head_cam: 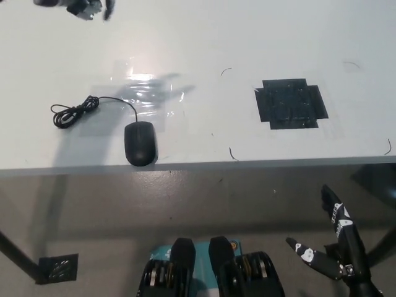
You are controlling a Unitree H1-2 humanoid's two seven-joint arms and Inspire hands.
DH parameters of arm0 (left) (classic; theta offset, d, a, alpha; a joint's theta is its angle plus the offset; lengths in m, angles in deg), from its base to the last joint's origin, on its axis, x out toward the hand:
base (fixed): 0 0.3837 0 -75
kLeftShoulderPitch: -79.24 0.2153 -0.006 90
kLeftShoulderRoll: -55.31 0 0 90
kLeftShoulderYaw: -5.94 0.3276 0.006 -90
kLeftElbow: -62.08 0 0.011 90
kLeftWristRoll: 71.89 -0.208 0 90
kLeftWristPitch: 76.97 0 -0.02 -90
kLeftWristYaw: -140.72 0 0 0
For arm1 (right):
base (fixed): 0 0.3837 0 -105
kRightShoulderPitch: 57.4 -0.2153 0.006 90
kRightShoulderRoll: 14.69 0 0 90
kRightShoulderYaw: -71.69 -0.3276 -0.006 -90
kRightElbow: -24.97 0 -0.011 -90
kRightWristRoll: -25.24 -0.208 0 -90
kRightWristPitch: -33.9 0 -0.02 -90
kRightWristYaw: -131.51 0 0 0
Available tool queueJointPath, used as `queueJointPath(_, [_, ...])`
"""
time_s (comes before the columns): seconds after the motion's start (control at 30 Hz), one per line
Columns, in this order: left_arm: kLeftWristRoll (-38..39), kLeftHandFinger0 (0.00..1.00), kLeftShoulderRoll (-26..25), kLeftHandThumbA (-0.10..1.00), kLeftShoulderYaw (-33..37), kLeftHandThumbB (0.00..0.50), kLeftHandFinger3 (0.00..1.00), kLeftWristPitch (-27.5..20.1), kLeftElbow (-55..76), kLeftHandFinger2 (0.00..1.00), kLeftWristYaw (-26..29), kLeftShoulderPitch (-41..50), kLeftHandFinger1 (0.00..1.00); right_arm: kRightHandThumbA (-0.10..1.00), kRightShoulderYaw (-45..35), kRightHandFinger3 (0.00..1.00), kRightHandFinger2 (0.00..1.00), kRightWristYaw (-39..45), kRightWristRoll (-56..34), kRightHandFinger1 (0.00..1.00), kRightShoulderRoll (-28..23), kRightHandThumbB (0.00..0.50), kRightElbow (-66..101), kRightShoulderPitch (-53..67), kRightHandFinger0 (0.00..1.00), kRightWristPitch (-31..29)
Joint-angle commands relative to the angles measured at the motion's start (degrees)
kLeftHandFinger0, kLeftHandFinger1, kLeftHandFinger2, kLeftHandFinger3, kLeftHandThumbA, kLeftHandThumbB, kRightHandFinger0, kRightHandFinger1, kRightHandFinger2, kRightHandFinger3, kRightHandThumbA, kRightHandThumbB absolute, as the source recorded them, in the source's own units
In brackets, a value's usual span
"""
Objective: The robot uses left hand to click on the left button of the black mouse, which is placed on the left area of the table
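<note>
The left hand, blurred at the top edge with grip unreadable, hovers well beyond the black oval plastic mouse, leaving its buttons untouched.

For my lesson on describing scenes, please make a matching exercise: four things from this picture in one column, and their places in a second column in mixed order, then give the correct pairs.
Things:
1. black mouse
2. coiled cable
3. black tape patch
4. right hand

Places:
A. below the table edge, at the picture's lower right
B. on the table, right of centre
C. at the table's front edge, on the left
D. on the table, left of and behind the mouse

Pairs: 1-C, 2-D, 3-B, 4-A
</note>
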Motion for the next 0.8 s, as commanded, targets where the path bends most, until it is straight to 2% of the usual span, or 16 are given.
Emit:
queueJointPath(0.0, [59.9,0.00,-19.7,1.00,-17.5,0.334,1.00,10.6,62.9,0.11,22.5,22.0,0.03,0.88,-0.3,1.00,1.00,0.2,-1.2,1.00,-0.7,0.078,0.9,0.7,0.95,-3.8])
queueJointPath(0.03, [61.0,0.01,-18.0,1.00,-21.2,0.312,1.00,10.6,68.4,0.08,25.4,26.9,0.00,0.88,-0.1,1.00,1.00,0.4,-1.3,1.00,-0.7,0.078,0.8,1.0,0.94,-3.9])
queueJointPath(0.07, [61.7,0.02,-15.3,1.00,-25.9,0.336,1.00,10.6,77.6,0.13,30.0,35.5,0.01,0.88,-0.1,1.00,1.00,0.5,-1.3,1.00,-0.6,0.077,0.6,1.0,0.94,-3.8])
queueJointPath(0.1, [63.1,0.14,-12.5,1.00,-29.1,0.278,1.00,10.6,82.1,0.30,30.7,40.7,0.16,0.88,0.0,1.00,1.00,0.4,-1.2,1.00,-0.6,0.082,0.4,1.0,0.94,-3.8])
queueJointPath(0.13, [65.3,0.25,-8.6,1.00,-32.8,0.304,1.00,10.6,87.0,0.35,31.1,47.3,0.23,0.89,0.1,1.00,1.00,0.4,-0.9,1.00,-0.5,0.088,0.3,1.2,0.94,-3.8])
queueJointPath(0.17, [66.1,0.25,-7.2,1.00,-34.0,0.304,1.00,10.6,88.6,0.35,31.4,49.6,0.23,0.89,0.2,1.00,1.00,0.4,-0.8,1.00,-0.5,0.088,0.3,1.3,0.94,-3.8])
queueJointPath(0.2, [68.3,0.67,-5.0,1.00,-35.3,0.384,1.00,9.4,92.8,0.50,32.1,58.1,0.44,0.87,0.2,1.00,1.00,0.7,-1.3,1.00,-0.4,0.080,0.2,1.4,0.93,-3.8])
queueJointPath(0.27, [64.8,1.00,-1.9,1.00,-33.4,0.446,1.00,-0.3,96.6,0.87,29.4,71.6,0.81,0.86,0.2,1.00,1.00,0.7,-1.4,1.00,-0.6,0.070,0.1,1.7,0.93,-3.9])
queueJointPath(0.3, [59.7,1.00,1.9,1.00,-33.3,0.456,1.00,-5.2,97.4,0.96,28.5,76.0,0.91,0.86,0.2,1.00,1.00,0.7,-1.4,1.00,-0.6,0.069,0.1,1.8,0.93,-3.9])
queueJointPath(0.33, [50.3,1.00,9.0,1.00,-32.8,0.392,1.00,-14.5,97.9,1.00,27.6,83.2,1.00,0.87,0.2,1.00,1.00,0.7,-1.3,1.00,-0.7,0.074,-0.1,2.1,0.92,-4.1])
queueJointPath(0.4, [37.3,1.00,19.3,1.00,-32.2,0.347,1.00,-26.3,96.4,1.00,28.2,92.9,1.00,0.89,0.7,1.00,1.00,0.8,-0.7,1.00,-0.6,0.080,-0.7,2.6,0.91,-4.7])
queueJointPath(0.43, [35.2,1.00,21.1,1.00,-32.0,0.347,1.00,-28.2,96.0,1.00,28.5,94.4,1.00,0.89,0.7,1.00,1.00,0.8,-0.5,1.00,-0.6,0.080,-0.7,2.7,0.91,-4.7])
queueJointPath(0.47, [31.9,1.00,24.9,1.00,-30.9,0.263,1.00,-34.3,92.9,1.00,28.2,98.3,1.00,0.92,1.2,1.00,1.00,0.8,-0.2,1.00,-0.5,0.100,-1.3,3.0,0.91,-4.9])
queueJointPath(0.5, [29.4,1.00,26.8,1.00,-29.7,0.239,1.00,-37.9,90.4,1.00,27.7,100.0,1.00,0.92,1.5,1.00,1.00,0.8,-0.3,1.00,-0.4,0.109,-1.5,3.3,0.91,-5.0])
queueJointPath(0.63, [22.8,1.00,30.9,1.00,-27.5,0.289,1.00,-43.3,85.1,1.00,27.3,101.9,1.00,0.92,1.7,1.00,1.00,0.6,-0.7,1.00,-0.4,0.101,-1.5,4.2,0.90,-5.0])
queueJointPath(0.77, [19.0,1.00,35.0,1.00,-28.3,0.280,1.00,-43.3,80.7,1.00,26.4,100.3,1.00,0.90,1.7,1.00,1.00,0.7,-0.5,1.00,-0.4,0.098,-1.8,3.9,0.91,-5.0])
